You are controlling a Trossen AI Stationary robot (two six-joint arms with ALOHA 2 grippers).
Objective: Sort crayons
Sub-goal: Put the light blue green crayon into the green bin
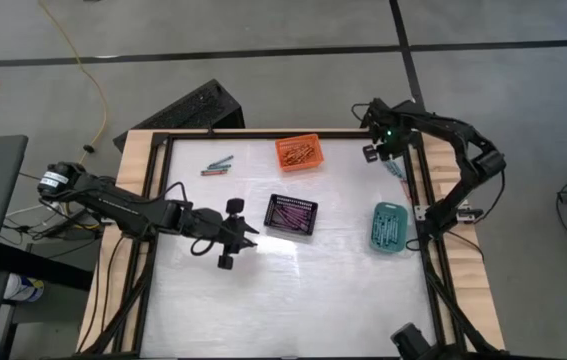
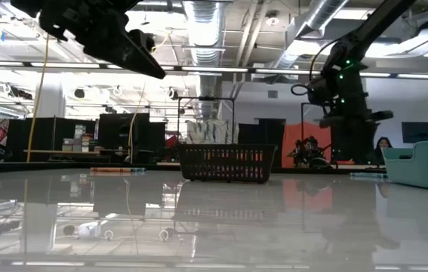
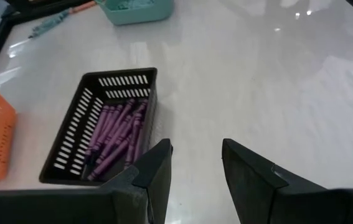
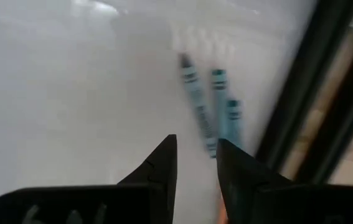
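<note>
Most of the sorting looks done. Going left to right, the left gripper (image 1: 241,238) hangs above the worktop (image 1: 263,300), and its jaws are apart with nothing between them. Just ahead of those jaws and a little to one side sits the black basket (image 3: 76,134), full of purple crayons (image 3: 117,134). Well behind the left jaws, near the worktop's far edge, a few loose crayons (image 1: 218,166) lie on the white top. One looks teal-blue and one reddish, but they are too small to be sure. They are left to sort.

Next comes the orange basket (image 1: 299,152) with orange-red crayons inside. Further right stands the teal basket (image 1: 389,227), and it holds crayons too.

The right gripper (image 4: 195,158) hangs low by the worktop's far right corner. Its jaws are a little apart and hold nothing. Just ahead of them lie three teal-blue crayons (image 4: 216,106), side by side and close to the black frame rail (image 4: 313,81). These need to go into the teal basket.

That rail could get in the way, because the nearest crayon lies just beside it and leaves little room for a jaw. A yellow cable (image 1: 83,60) lies on the floor, well away from everything.
</note>
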